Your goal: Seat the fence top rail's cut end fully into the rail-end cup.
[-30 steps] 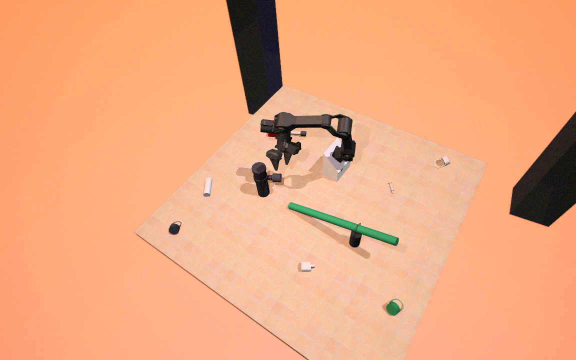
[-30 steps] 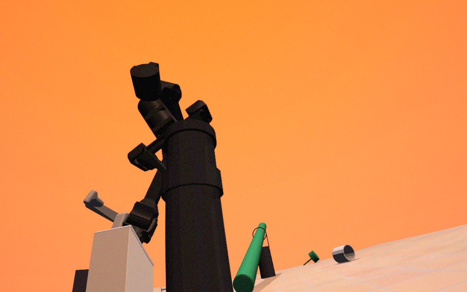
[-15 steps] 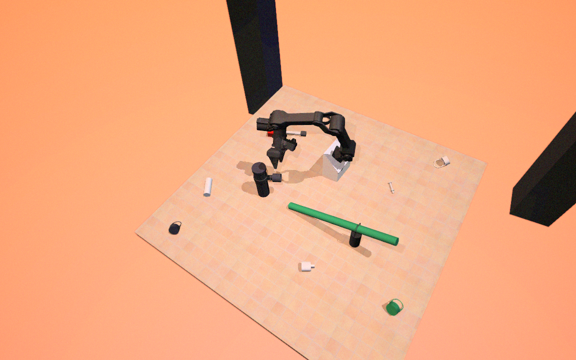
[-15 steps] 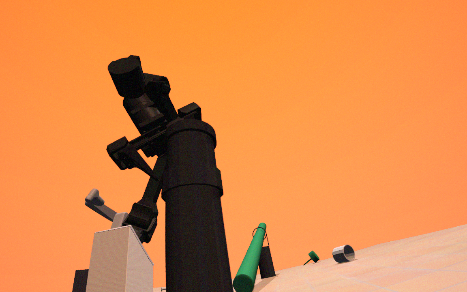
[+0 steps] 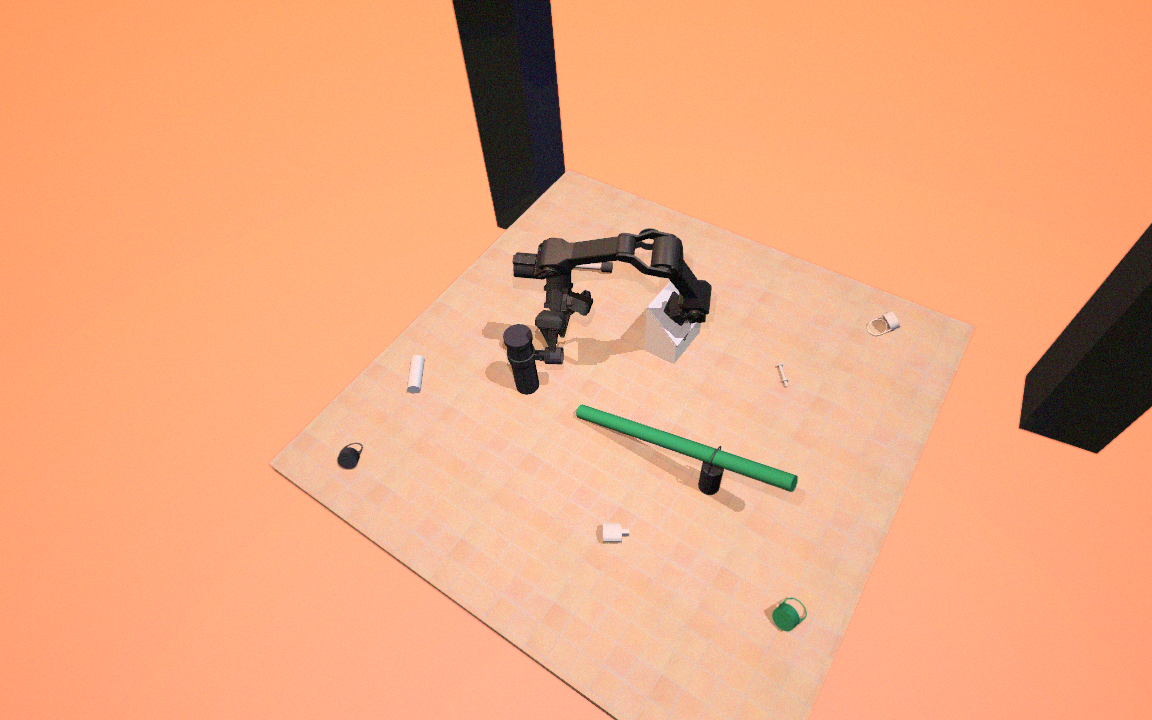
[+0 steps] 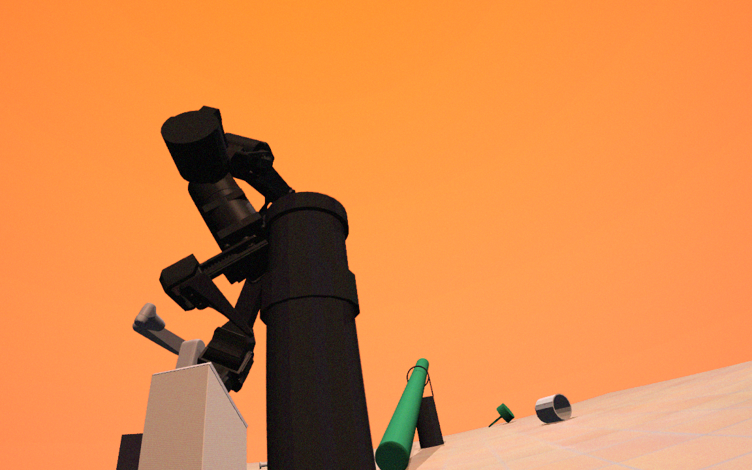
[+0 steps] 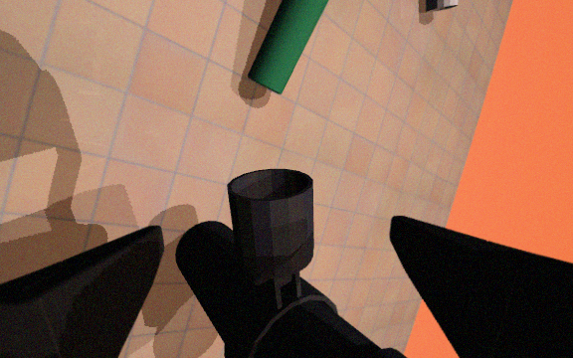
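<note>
My fingers point(image 5: 566, 324) stand spread nearly to their full width, with nothing between them, close to the big post point(image 5: 524, 367) point(image 6: 314, 374) point(image 7: 207, 268), which is my landmark. The rail-end cup point(image 5: 552, 355) point(image 7: 272, 224) projects sideways from the big post, below the post cap point(image 5: 517, 337) point(image 6: 307, 204). Its mouth shows in the wrist view, and no rail is inside it. The brace band point(image 6: 310, 292) encircles the big post beneath the post cap.

The green rail point(image 5: 652, 436) point(image 6: 403, 414) point(image 7: 291, 45) lies apart from the big post, its near cut end low and short of the cup. Farther from the big post, it passes through the loop cap point(image 5: 711, 476) point(image 6: 429, 422), which sits on the small post beneath. The white open-ended cup on the tabletop point(image 5: 473, 501), on the far side of the rail from the big post in the exterior view point(image 6: 553, 408), is not required.

Handling, by judgement: the rail should be stiff, fairly light, and smooth enough to roll or slip. Grip it across its diameter, a little back from the cut end nearest the big post, so that the end remains free to enter. Lift and align it before pushing; off-axis force could turn the cup or lower the band.My fingers stand spread to nearly their full width and have hold of nothing. They are close to the big post point(image 5: 524, 367) point(image 6: 314, 374) point(image 7: 207, 268), which is the reference for all positions below.

The green rail point(image 5: 652, 436) point(image 6: 403, 414) point(image 7: 291, 45) lies apart from the big post, with its near cut end short of the rail-end cup point(image 5: 552, 355) point(image 7: 272, 224). Farther from the big post, it passes through the loop of the loop cap point(image 5: 713, 466) point(image 6: 408, 374).

Handling, by judgement: the rail should be stiff, fairly light and smooth enough to roll or slip. I should grip it across its diameter, slightly back from the cut end nearest the big post, leaving that end free to enter. I should align it before pushing; off-axis force could turn the cup or lower the brace band point(image 6: 310, 292).

Containers: the rail-end cup projects from the side of the big post, below the post cap point(image 5: 517, 337) point(image 6: 307, 204). Its open mouth shows in the wrist view, with no rail inside. A white sleeve point(image 5: 415, 373) lies on the tabletop point(image 5: 473, 501), apart from the big post; I cannot tell whether it holds anything.
</note>
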Available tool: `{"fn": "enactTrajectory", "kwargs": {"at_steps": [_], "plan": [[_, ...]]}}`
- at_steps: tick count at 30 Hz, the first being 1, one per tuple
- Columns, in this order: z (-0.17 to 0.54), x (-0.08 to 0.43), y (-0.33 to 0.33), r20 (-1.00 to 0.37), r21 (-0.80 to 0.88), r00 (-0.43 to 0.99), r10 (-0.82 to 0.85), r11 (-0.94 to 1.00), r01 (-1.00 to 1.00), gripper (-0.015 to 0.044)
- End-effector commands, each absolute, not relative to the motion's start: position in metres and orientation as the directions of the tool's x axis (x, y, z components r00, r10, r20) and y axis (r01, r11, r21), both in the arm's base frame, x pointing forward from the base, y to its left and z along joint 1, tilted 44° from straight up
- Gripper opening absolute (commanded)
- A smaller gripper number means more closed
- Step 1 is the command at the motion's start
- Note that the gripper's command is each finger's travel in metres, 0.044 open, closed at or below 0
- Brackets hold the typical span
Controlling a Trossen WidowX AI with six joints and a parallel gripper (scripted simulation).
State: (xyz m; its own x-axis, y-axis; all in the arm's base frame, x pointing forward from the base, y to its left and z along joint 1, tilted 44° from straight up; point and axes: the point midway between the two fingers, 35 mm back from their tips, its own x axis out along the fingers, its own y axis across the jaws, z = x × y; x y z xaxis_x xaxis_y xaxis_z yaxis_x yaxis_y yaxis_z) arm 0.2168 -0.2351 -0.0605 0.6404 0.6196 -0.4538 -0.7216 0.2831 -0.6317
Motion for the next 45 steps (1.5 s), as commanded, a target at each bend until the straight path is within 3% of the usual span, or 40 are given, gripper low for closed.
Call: {"fn": "enactTrajectory", "kwargs": {"at_steps": [1,37,45], "plan": [[-0.064,0.221,-0.229,-0.449,-0.629,0.640,0.623,0.288,-0.722,0.0440],[-0.090,0.259,-0.191,-0.462,-0.665,0.629,0.625,0.225,-0.712,0.0440],[-0.090,0.259,-0.190,-0.462,-0.666,0.629,0.625,0.224,-0.712,0.0230]]}}
